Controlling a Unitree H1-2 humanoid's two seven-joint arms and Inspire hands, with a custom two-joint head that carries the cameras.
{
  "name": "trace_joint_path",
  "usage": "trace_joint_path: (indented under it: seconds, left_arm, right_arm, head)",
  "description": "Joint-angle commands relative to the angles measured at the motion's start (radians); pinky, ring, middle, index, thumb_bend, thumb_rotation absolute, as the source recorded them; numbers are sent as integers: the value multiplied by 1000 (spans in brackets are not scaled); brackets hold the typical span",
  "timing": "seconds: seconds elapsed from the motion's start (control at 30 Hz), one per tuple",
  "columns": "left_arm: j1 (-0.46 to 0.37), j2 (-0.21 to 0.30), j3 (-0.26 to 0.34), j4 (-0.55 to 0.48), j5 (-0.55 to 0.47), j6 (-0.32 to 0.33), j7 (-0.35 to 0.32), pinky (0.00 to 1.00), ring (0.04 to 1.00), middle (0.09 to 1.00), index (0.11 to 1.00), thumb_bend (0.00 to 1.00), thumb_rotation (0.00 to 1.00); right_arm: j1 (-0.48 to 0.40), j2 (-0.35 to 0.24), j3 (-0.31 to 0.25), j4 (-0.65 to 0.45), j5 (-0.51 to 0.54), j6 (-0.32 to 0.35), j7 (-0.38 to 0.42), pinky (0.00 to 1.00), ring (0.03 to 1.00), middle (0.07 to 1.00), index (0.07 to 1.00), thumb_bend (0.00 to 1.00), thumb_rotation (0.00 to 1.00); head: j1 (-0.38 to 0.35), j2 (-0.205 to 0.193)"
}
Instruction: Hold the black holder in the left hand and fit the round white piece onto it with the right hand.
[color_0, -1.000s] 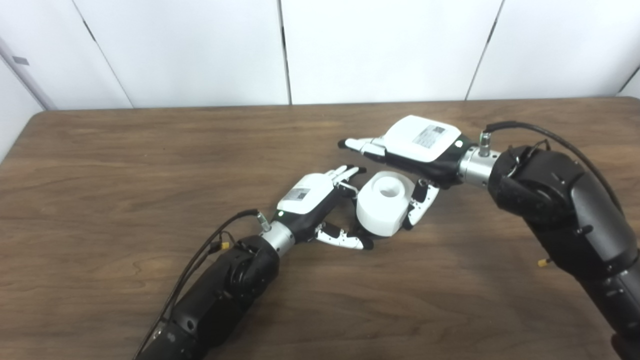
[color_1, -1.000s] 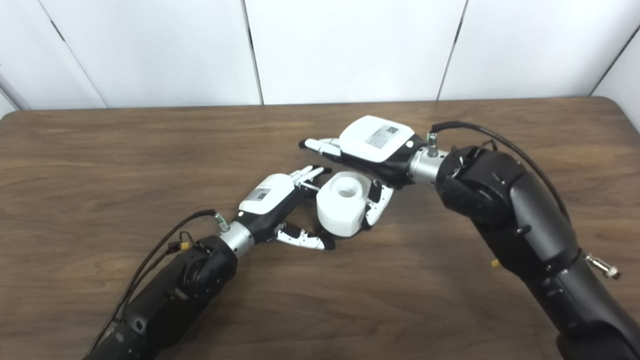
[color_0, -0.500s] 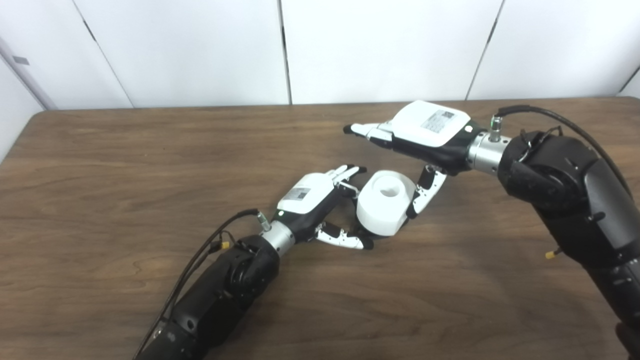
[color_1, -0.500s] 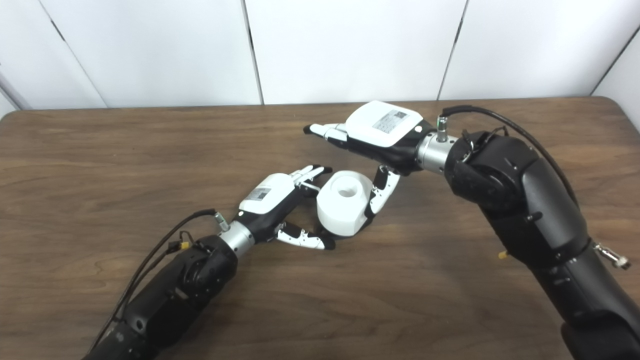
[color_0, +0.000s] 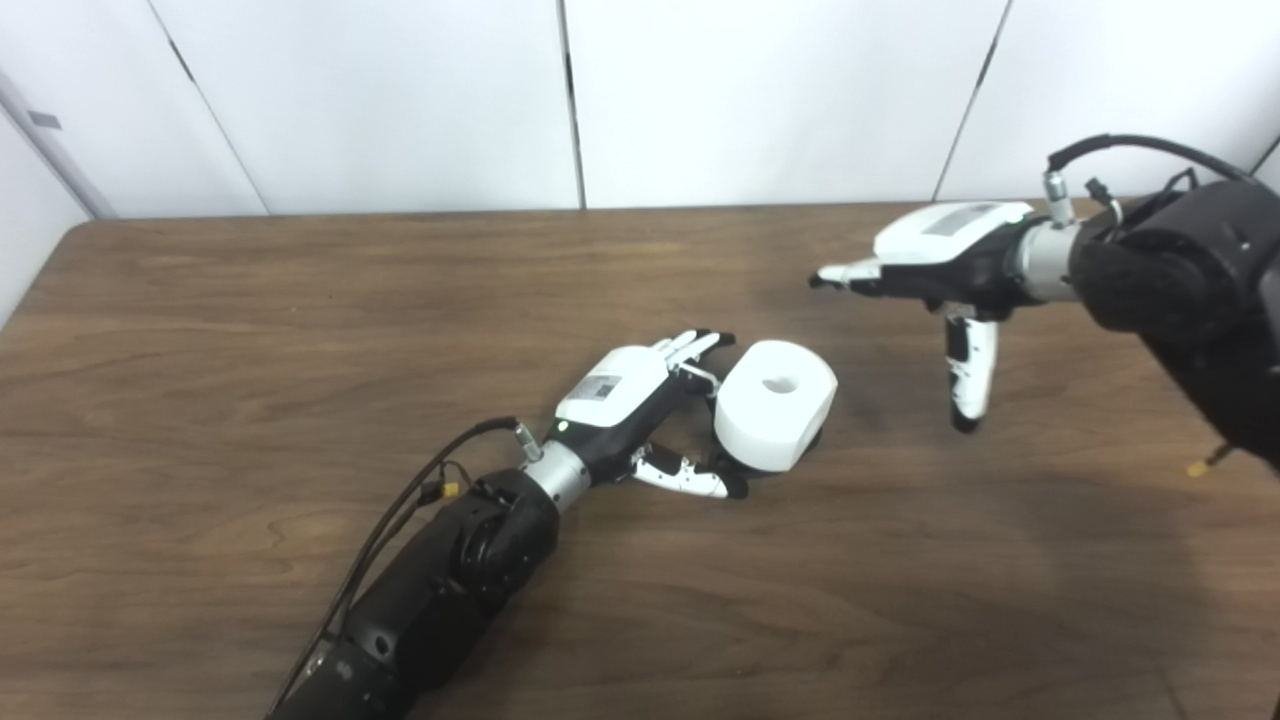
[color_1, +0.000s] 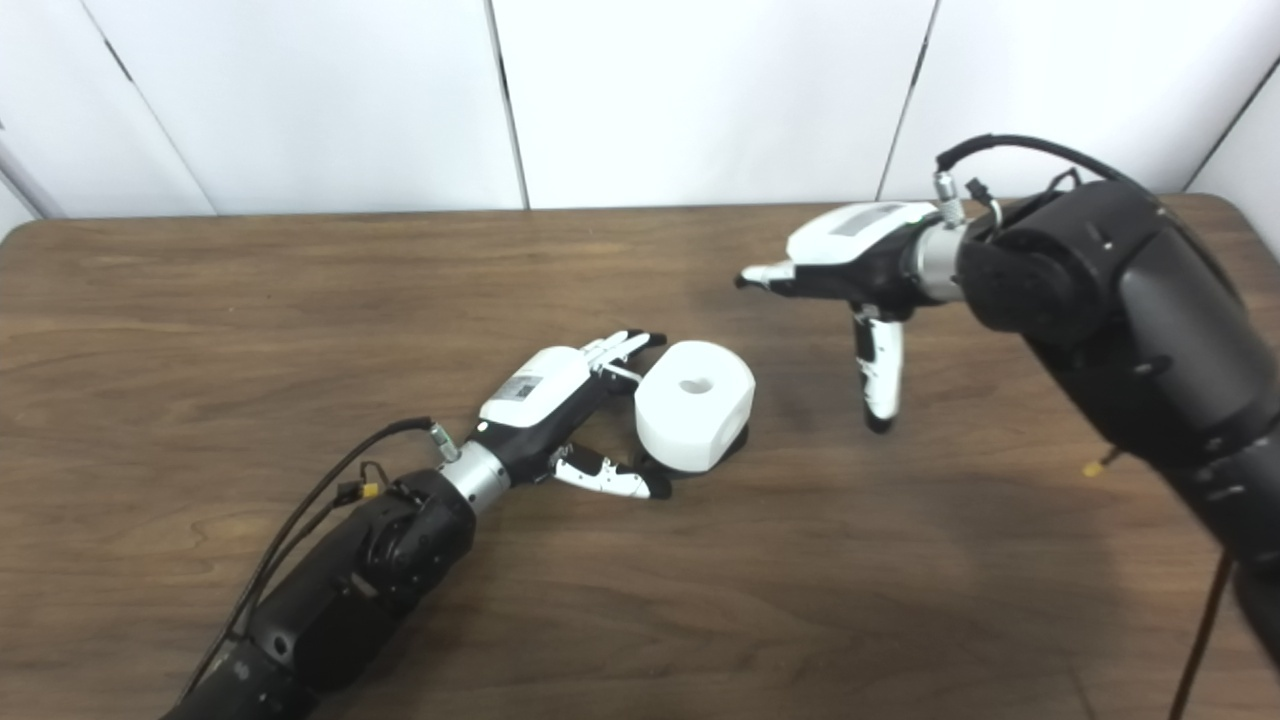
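Two hands over a dark wood-grain table (color_0: 250, 330). Left hand (color_0: 640, 410), glossy white shell with white segmented fingers, sits near centre, fingers curled around something at the base of the round white piece (color_0: 775, 402); black holder mostly hidden, only a dark sliver under the piece. Piece is matte, a thick drum with softly faceted sides and a round hole in its top face, tilted slightly. Right hand (color_0: 940, 270) hangs at about 2 o'clock from the piece, well apart, holding nothing, fingers extended, thumb pointing down.
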Motion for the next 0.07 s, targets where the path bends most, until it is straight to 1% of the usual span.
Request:
trace_joint_path:
  seconds: [0.0,0.03]
  left_arm:
    - [44,30,-35,63,32,32,-85,947,987,967,485,524,69]
    - [45,30,-35,62,32,33,-86,946,987,968,485,524,69]
  right_arm:
    - [-84,-73,-8,-27,28,106,96,621,861,951,1000,982,117]
    - [-89,-84,-7,-26,37,110,96,622,859,946,1000,983,125]
  head:
    - [-3,0]
    - [-3,0]
